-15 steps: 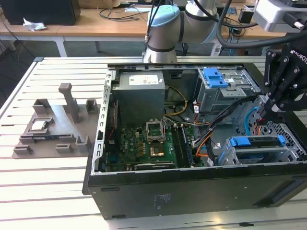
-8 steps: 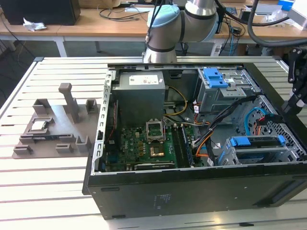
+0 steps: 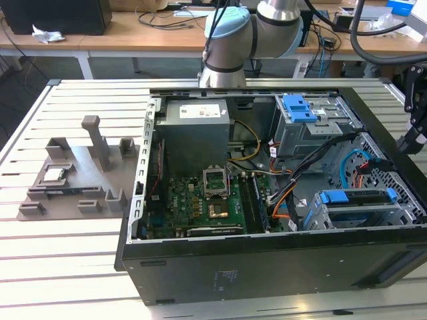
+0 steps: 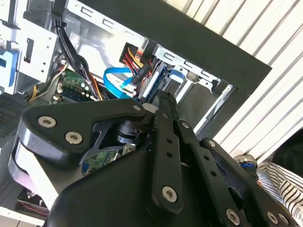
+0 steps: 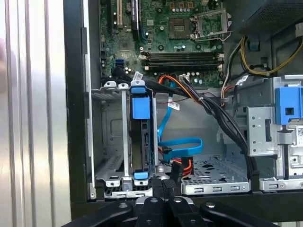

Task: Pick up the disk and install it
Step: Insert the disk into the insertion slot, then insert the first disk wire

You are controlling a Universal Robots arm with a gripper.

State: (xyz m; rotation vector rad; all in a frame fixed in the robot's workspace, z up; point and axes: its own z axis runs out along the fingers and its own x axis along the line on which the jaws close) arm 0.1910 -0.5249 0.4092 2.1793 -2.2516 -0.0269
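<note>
The black two-fingered gripper (image 5: 165, 185) has its jaws pressed together with nothing between them. In the second wrist view the fingers (image 4: 164, 106) meet in a single narrow tip. In the exterior view the gripper (image 3: 408, 141) hangs over the far end of the open black metal computer case (image 3: 267, 273).

Just beyond the jaw tips stands the disk (image 5: 143, 142), a flat grey drive seen edge-on and clipped in a blue plastic frame. It is seated upright in one slot of the silver sheet-metal drive cage (image 5: 111, 137). Its label face is turned away, so I cannot tell its markings. In the exterior view the disk (image 3: 357, 197) shows as a blue-edged strip in that cage (image 3: 320, 217), below the jaws. The jaws are near it, but contact cannot be judged.

Beside the disk, also ahead of the jaws, a flat bright-blue data cable (image 5: 182, 144) loops across the case floor, with a red and black plug near its end.

Farther out from the jaws lies the green motherboard (image 5: 180, 28), held in the same case. Off to one side of the jaws a second silver cage (image 5: 260, 127) carries a blue plastic bracket (image 5: 289, 101) on top.

Well away from the jaws, outside the case, a grey moulded fixture plate (image 3: 73, 173) holds a small square silver chip (image 3: 53, 175).
</note>
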